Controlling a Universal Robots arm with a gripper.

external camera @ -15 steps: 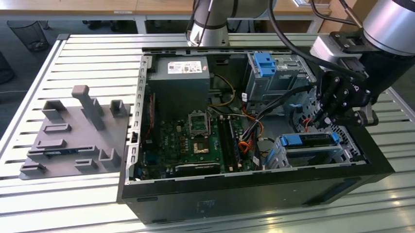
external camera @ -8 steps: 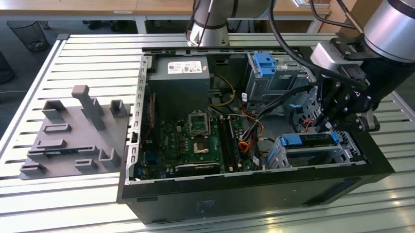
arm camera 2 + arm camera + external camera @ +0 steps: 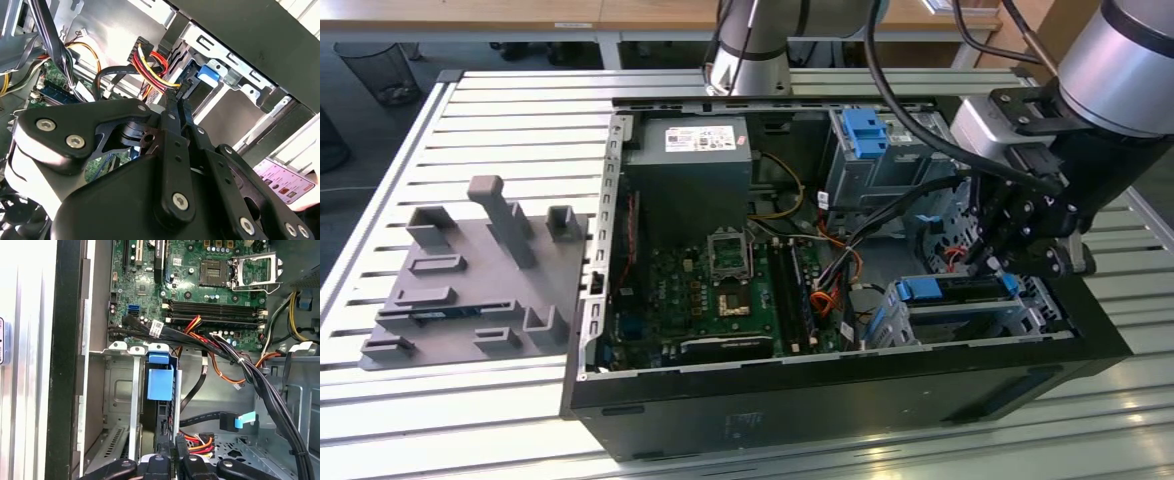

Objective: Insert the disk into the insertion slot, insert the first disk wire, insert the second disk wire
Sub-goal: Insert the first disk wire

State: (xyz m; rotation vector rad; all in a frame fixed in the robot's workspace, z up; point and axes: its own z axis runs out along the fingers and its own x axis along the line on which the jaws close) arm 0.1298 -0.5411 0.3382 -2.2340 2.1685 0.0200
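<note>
Black gripper (image 3: 175, 100) linkage nearest; its two fingers (image 3: 170, 125) stood almost together, pinching the black plug of one red-and-yellow disk wire (image 3: 152, 65). One disk (image 3: 160, 382) sat in the one insertion slot (image 3: 117, 390), just ahead of the fingertips. One blue-tabbed cable (image 3: 235, 421) lay loose beside them on open bay floor (image 3: 235, 450); case wall (image 3: 67, 365) close opposite.

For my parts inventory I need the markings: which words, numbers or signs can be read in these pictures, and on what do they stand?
None can be read.
Power supply label: print too small to read.
White cable tag: print too small to read.
Pink-and-white sticker: print too small to read.
</note>
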